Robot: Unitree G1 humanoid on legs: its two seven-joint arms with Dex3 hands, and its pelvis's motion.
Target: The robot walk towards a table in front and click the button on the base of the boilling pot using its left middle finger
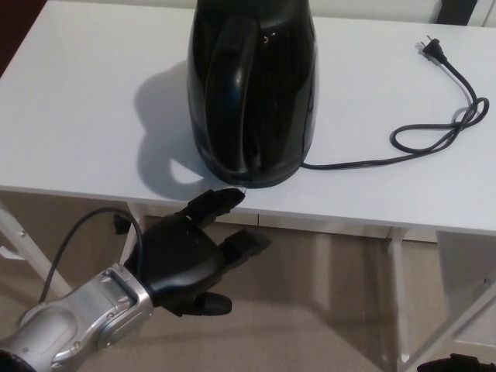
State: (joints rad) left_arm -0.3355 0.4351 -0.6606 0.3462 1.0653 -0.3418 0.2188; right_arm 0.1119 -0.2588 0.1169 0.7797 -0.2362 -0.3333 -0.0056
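Worktop (93, 101) fills the far part of our view, white and bare on its left side. On it, a little left of centre and close to the near edge, stands the boiling pot (252, 89), a glossy black kettle with its handle (226, 97) turned toward us. We cannot make out the button on its base; that low near rim is dark and partly hidden. Just below and in front of it we see the left hand (186, 252), black, on a silver forearm (77, 329) rising from the near left corner. Its fingers are spread and hold nothing: one finger (211, 204) reaches up over the worktop's near edge, its tip just short of the pot's base, whether touching we cannot tell. Another finger (246, 242) points right, below the edge. To the right a black power cord (434, 139) loops across the worktop, ending in a plug (428, 48) at the far right. The right hand just shows at the near right corner.
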